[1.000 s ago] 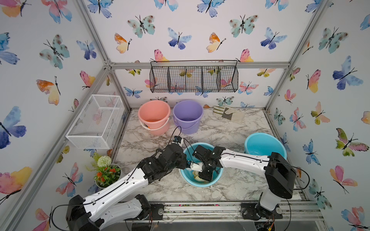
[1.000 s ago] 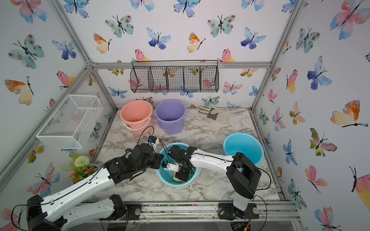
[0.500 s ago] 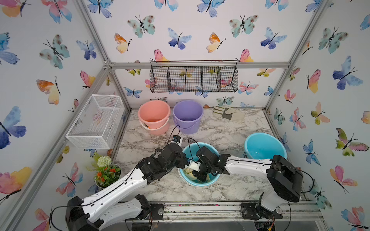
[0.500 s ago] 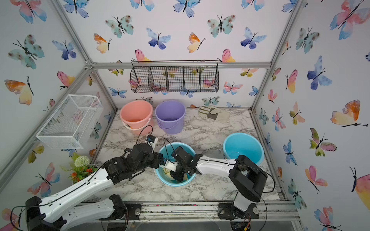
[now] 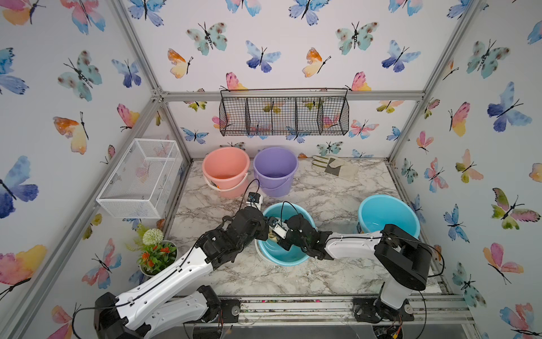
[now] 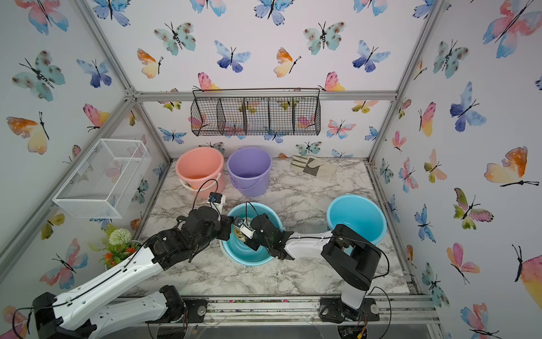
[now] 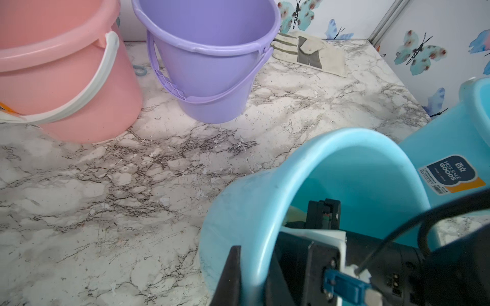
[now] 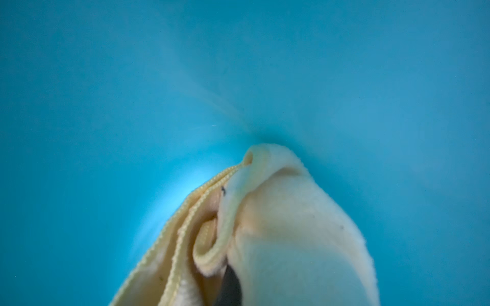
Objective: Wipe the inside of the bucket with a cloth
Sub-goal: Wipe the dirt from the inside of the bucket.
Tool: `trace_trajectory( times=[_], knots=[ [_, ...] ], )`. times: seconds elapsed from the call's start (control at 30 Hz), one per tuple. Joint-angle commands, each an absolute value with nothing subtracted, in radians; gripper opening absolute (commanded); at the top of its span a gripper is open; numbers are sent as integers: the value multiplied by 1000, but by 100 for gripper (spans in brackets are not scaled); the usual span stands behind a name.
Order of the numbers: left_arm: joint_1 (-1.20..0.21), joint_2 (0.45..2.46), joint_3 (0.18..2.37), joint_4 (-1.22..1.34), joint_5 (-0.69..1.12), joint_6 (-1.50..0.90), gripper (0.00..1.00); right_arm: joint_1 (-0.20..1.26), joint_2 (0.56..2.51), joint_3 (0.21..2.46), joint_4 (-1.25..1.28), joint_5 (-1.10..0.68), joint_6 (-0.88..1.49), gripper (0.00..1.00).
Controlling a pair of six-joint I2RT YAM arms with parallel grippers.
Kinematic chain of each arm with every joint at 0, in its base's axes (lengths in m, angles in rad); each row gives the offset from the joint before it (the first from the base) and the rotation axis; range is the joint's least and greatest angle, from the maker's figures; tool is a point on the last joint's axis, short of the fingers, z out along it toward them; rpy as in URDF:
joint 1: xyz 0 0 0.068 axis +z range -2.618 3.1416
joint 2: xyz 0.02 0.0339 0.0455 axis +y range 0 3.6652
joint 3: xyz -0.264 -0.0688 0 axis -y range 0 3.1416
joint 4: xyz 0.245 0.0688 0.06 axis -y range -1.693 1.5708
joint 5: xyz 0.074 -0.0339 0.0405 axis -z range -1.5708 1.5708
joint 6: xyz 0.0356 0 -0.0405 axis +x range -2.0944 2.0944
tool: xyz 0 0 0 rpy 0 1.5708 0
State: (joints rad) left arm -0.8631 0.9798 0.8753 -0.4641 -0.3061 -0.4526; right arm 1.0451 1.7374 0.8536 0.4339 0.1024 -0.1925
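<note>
Cloth (image 8: 291,238), now leftward, around right end effector (image 8: 229,287)

Nearer blue bucket (image 5: 283,256), tilted — pale yellow terry cloth (image 8: 281,227) bunched inside, folds pressed against inner wall.

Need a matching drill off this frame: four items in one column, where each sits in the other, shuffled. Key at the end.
Things
1. cloth
2. glove
3. potted plant
4. purple bucket

Places
A. upright, right beside the pink bucket
B. off the table, below the white wire basket
C. lying flat on the table by the back wall
D. bunched inside the centre blue bucket

Pairs: 1-D, 2-C, 3-B, 4-A
</note>
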Motion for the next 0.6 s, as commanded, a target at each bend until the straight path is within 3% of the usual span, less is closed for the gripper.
trace_trajectory(
  times=[0.0,0.4,0.57],
  knots=[
    [-872,1002,871,-445,-259,-551,0,1054,1754,841,629,365,-170,2],
    [-871,1023,885,-446,-263,-540,0,1054,1673,896,294,683,-185,2],
    [-872,1036,885,-438,-270,-543,0,1054,1552,872,169,678,-139,2]
  ],
)
